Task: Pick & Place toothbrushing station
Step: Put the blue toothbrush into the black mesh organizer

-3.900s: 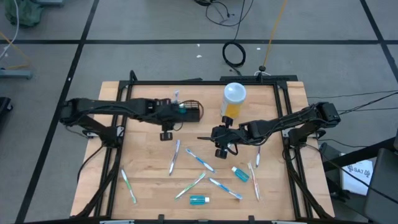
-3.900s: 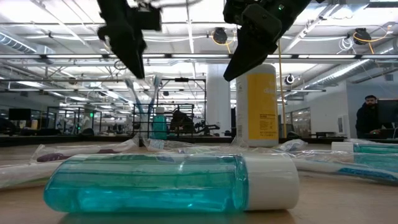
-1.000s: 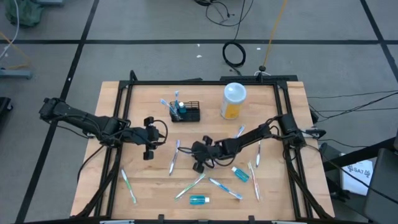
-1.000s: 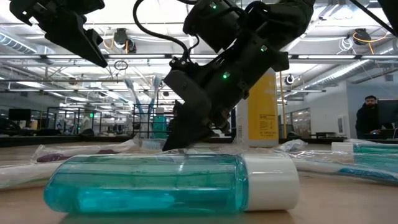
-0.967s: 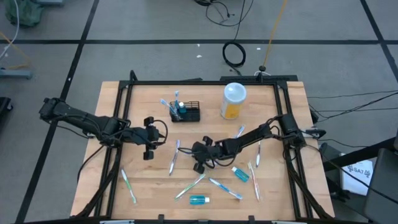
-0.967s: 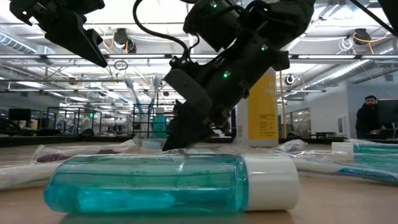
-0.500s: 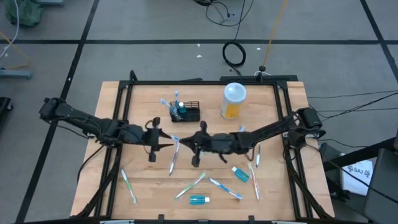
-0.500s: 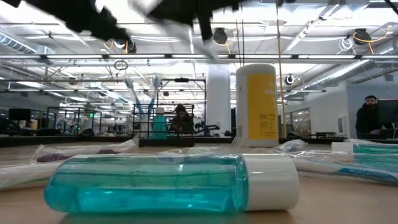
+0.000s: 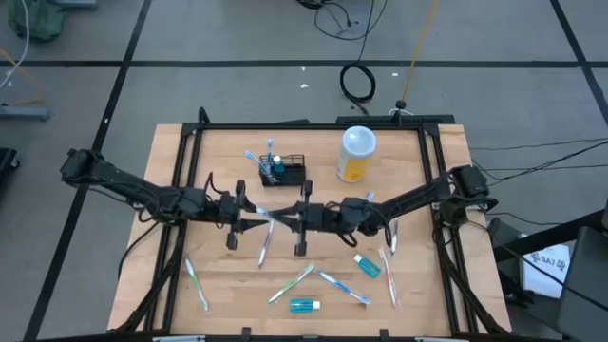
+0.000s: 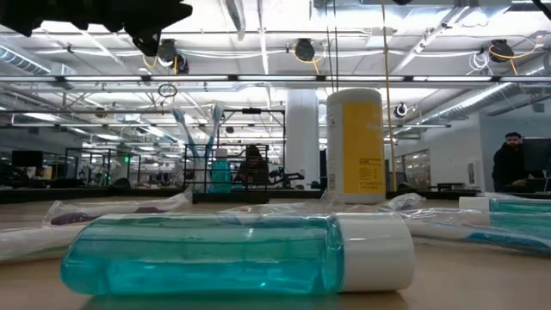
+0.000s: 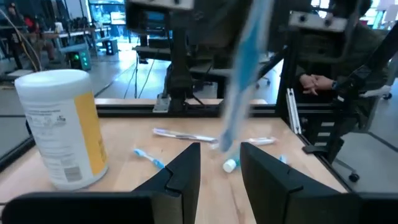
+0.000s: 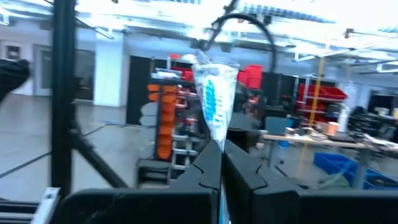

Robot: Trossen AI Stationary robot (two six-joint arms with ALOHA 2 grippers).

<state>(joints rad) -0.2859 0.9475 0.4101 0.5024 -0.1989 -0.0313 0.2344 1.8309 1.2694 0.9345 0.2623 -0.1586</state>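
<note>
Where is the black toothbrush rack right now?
In the high view, the black toothbrush rack stands at the table's far middle, left of the white-lidded orange container, holding toothbrushes and a small teal bottle.

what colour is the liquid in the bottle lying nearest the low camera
Teal blue-green, in a clear bottle with a white cap; the low view shows it best.

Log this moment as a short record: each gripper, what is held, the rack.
right gripper: shut on wrapped toothbrush, lifted over mid-table
left gripper: facing the right one, fingers parted, brush just ahead of them
rack: at the table's back, holding upright brushes and a small teal bottle
table: more wrapped brushes and bottles lying loose
</note>
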